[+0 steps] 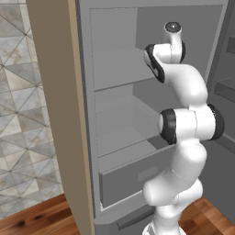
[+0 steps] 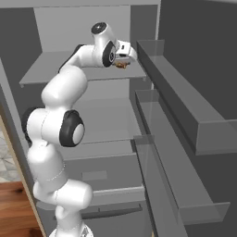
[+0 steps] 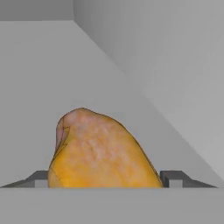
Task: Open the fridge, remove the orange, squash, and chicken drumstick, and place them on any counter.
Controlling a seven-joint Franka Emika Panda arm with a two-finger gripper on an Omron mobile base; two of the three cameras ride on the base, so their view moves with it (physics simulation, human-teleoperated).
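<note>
Golden-brown item: chicken drumstick [image 3: 103, 151], lumpy and tapered, lying on the fridge's upper shelf [image 2: 55, 74] near its right edge, towards the back wall.
Why there: judged to be stored food awaiting removal; it lies flat on the light grey shelf, nothing beside it.
End effector [image 2: 124, 58]: reaches in over the upper shelf; in the hand view its two dark fingertips [image 3: 174, 179] stand either side of the drumstick with no space left at either flank, so the jaws are closed on it.
Why so held: judged a side grip, the drumstick centred between the tips.
Fridge [image 1: 151, 13]: matte grey, door swung wide, which lets the arm reach the shelves.
Door bins [image 2: 185, 106]: on the open door at right.
Count, drumsticks: one.
Count, fingertips seen: two.
Count, inner shelves seen: two, with one drawer [image 1: 133, 176] below.
Count, door bins: three.
</note>
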